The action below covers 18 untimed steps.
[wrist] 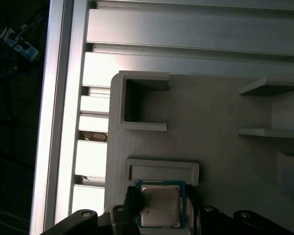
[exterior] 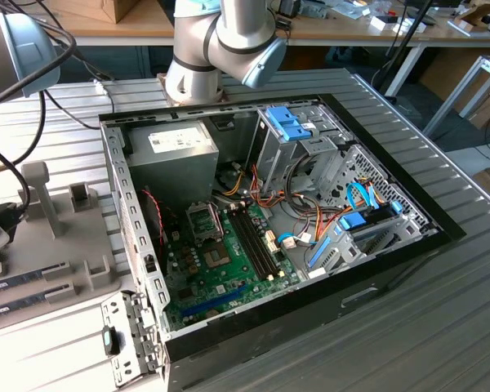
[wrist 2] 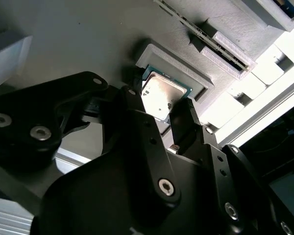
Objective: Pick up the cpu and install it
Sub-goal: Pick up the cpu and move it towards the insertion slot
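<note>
The gripper (wrist 2: pixel 157 108) closing on the cpu (wrist 2: pixel 160 93), we see a finger (wrist 2: pixel 185 122) off each side edge, cpu silver face up, seated at the pale holder (wrist 2: pixel 186 67), holder on the ribbed bench (exterior: pixel 33 155), open computer case (exterior: pixel 327 298) farther off in the exterior view.

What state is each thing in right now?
cpu, flat in the holder, metal top up
hand, straddling the cpu; grip cannot be told
case, lying flat, side open
socket, exposed, no cooler; whether empty cannot be told
</note>
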Motion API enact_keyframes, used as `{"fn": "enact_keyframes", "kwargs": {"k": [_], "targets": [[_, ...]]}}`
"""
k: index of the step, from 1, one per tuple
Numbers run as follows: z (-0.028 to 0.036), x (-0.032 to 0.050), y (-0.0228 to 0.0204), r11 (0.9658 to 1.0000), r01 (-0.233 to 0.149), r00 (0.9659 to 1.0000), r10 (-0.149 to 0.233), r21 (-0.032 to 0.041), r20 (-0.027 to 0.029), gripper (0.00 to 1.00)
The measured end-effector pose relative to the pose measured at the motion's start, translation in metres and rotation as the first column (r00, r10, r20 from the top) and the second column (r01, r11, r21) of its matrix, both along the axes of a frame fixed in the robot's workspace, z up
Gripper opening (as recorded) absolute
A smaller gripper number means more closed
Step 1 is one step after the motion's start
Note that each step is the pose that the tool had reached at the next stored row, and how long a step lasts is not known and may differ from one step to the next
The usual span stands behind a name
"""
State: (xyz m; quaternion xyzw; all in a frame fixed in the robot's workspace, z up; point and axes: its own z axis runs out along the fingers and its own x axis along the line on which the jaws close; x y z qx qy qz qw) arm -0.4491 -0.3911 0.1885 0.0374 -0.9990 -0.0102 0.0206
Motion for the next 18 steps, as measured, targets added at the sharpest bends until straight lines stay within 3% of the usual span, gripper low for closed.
{"fn": "enact_keyframes", "kwargs": {"k": [12,18], "targets": [[0.0001,0.0000,0.0003,1.0000,0.000,1.0000,0.000,0.0001,0.0001,0.47],[0.0048,0.0000,0.0002,1.0000,0.000,1.0000,0.000,0.0031,0.0000,0.47]]}}
